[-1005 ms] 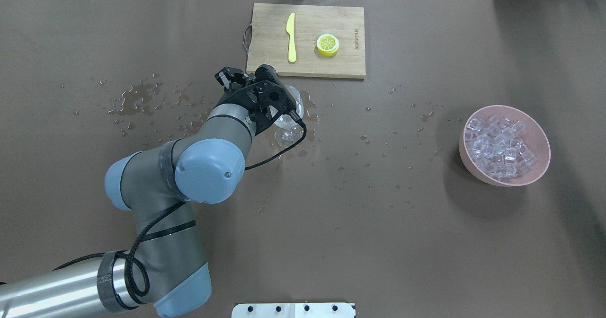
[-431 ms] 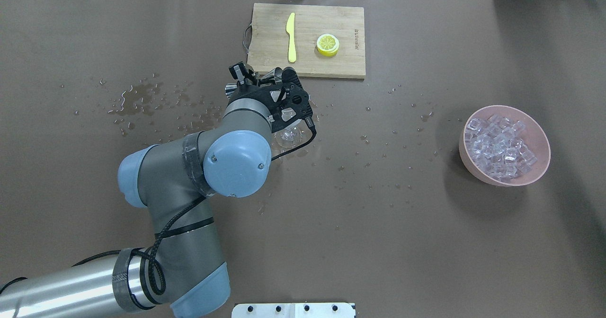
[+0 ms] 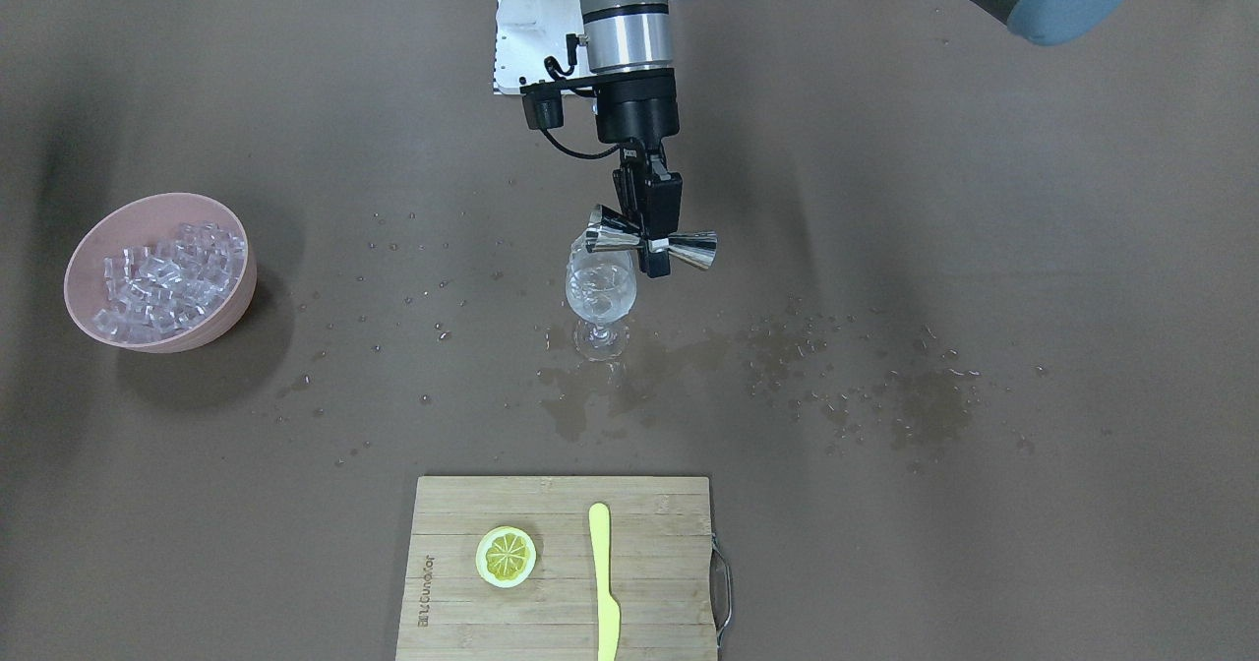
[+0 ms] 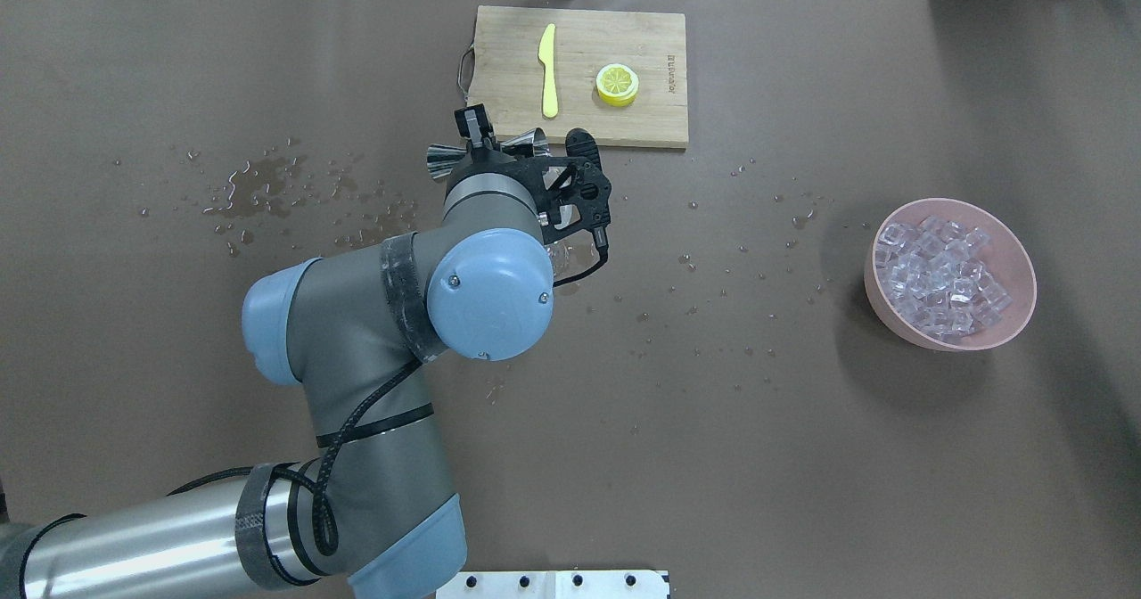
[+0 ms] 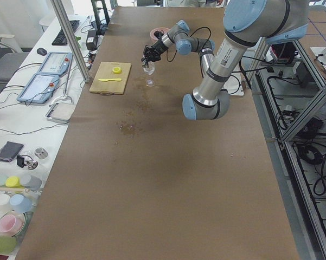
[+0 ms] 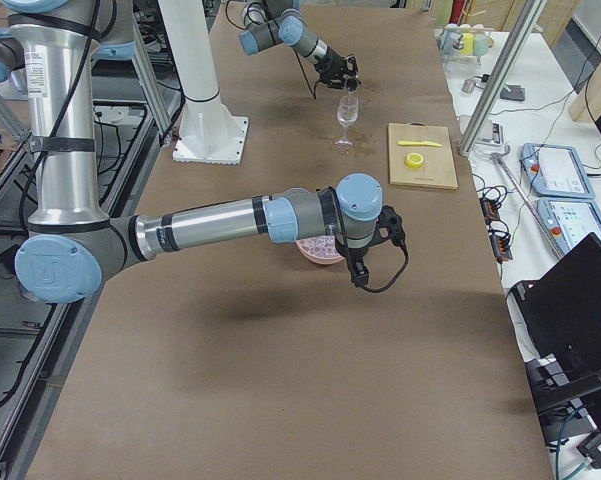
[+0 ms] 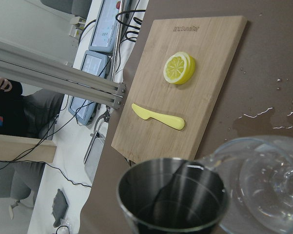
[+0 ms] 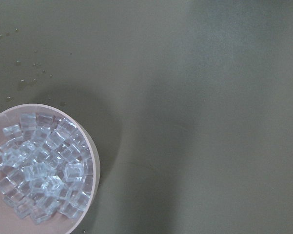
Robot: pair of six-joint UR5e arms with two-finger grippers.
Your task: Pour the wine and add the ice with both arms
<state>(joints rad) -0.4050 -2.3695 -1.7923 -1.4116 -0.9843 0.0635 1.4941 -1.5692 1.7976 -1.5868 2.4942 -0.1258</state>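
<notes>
— Steel, and only one piece of it: a double-ended jigger; the left gripper is pinching it at the waist, fingers closed tight on it; it is lying sideways in the air, one mouth pointing at the rim of the single wine glass.
— Where is the wine sitting?
— The wine, clear as water, seems to be lying in the bottom of that glass, just a little of it; drops and wet patches are showing on the brown table around the glass's foot.
— And the ice?
— The ice is heaping up in one pink bowl, well apart from the glass on the robot's right; there are far too many cubes for counting.
— Both arms out?
— Two, yes; the left arm is reaching over the glass; the right gripper is hanging near the bowl, and I cannot tell whether its fingers are wide or closed.
— Anything else?
— One wooden cutting board beyond the glass; one lemon slice and one yellow knife are lying on it, apart.
</notes>
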